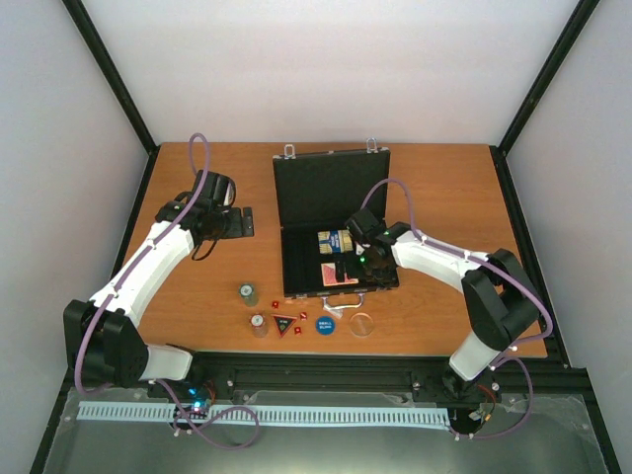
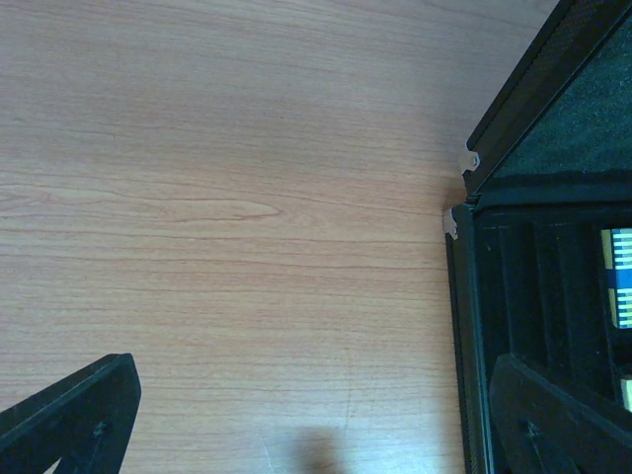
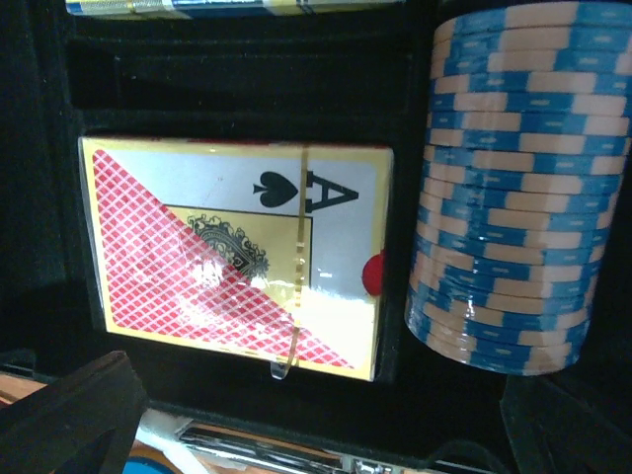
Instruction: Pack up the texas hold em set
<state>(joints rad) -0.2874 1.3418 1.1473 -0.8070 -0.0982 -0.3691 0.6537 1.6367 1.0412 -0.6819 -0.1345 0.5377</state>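
Approx half done: briefcase (image 1: 331,188) holds red deck (image 3: 237,252), blue deck (image 1: 336,240), blue chips (image 3: 513,188); chip stacks (image 1: 247,293), dice (image 1: 275,303), button (image 1: 325,323) btm-centre not in; left gripper (image 1: 242,222), right gripper (image 3: 326,425) spread, empty.

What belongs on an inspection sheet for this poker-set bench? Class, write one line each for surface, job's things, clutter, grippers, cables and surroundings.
Surface: wooden table, light brown grain.
Job's things: black case open, holding a blue deck, a red deck and a blue chip stack; loose chip stacks, red dice and blue button lie in front of it.
Clutter: nothing seen.
Grippers: left gripper open over bare wood beside the case; right gripper open above the case's base.
Cables: purple cable loops along each arm.
Surroundings: white walls, black frame posts.
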